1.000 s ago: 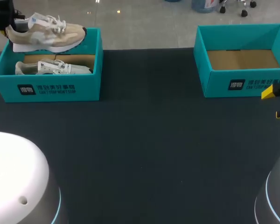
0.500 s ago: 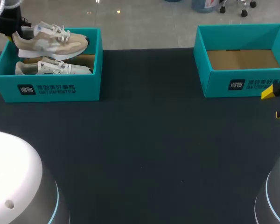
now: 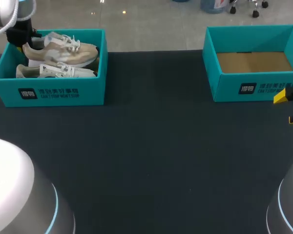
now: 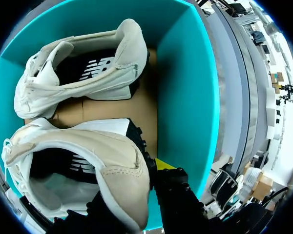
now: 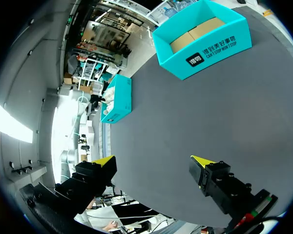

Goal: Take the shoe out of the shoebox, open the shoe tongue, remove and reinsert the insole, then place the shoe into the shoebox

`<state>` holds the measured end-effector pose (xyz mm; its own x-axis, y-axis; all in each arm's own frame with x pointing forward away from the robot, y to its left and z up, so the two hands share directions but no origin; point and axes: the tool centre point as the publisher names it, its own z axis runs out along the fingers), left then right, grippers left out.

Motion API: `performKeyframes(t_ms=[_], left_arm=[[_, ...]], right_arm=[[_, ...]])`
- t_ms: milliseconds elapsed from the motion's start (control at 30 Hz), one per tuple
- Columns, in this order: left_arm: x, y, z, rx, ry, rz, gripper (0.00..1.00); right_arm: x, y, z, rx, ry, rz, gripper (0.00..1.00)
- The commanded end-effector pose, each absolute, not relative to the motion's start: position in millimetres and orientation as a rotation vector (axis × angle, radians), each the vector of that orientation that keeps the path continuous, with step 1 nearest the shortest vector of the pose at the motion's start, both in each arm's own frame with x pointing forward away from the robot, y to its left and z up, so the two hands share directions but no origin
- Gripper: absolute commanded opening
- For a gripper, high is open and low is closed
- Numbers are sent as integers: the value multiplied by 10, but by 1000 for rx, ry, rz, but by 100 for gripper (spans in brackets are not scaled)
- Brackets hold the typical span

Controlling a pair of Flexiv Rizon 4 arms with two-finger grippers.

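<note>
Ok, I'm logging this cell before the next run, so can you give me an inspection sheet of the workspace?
Surface: table, dark and flat.
Job's things: left shoebox holds a white shoe on its floor. The beige shoe is beside it, tilted, and I cannot tell whether it rests on the floor. The right shoebox is empty.
Clutter: nothing seen.
Grippers: left gripper is shut on the beige shoe's heel. The right gripper is open over bare table.
Cables: a white one loops from the left arm.
Surroundings: nobody reaches over the table.
</note>
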<state>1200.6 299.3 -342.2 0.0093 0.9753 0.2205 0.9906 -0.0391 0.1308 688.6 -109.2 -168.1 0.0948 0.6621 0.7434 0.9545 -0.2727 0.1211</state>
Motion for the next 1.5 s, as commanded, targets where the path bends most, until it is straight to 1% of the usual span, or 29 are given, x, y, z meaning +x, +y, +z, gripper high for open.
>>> performKeyframes(t_ms=[33,500,533,567,600,633,667,700,833,1233,1500], left_arm=[[12129,2996,-3597,-2195,-2117,-380,0],[12194,2936,-3892,-2183,-2094,-379,0],[12192,2934,-3899,-2183,-2086,-382,14],[12191,2934,-3899,-2183,-2086,-380,32],[12182,2933,-3893,-2183,-2086,-376,42],[12165,2930,-3864,-2187,-2087,-370,60],[12159,2927,-3843,-2188,-2088,-368,84],[12152,2923,-3818,-2189,-2089,-366,100],[12120,2905,-3684,-2208,-2107,-363,100],[11986,2746,-3022,-2269,-2220,-349,100],[11829,2708,-2647,-2187,-2329,-364,100]], right_arm=[[6870,-1087,-1680,-1990,-1585,-1006,100],[6870,-1087,-1680,-1990,-1585,-1006,100],[6870,-1087,-1680,-1990,-1585,-1006,100],[6870,-1087,-1680,-1990,-1585,-1006,100],[6870,-1087,-1680,-1990,-1585,-1006,100],[6870,-1087,-1680,-1990,-1585,-1006,100],[6870,-1087,-1680,-1990,-1585,-1006,100],[6870,-1087,-1680,-1990,-1585,-1006,100],[6870,-1087,-1680,-1990,-1585,-1006,100],[6870,-1087,-1680,-1990,-1585,-1006,100],[6870,-1087,-1680,-1990,-1585,-1006,100]])
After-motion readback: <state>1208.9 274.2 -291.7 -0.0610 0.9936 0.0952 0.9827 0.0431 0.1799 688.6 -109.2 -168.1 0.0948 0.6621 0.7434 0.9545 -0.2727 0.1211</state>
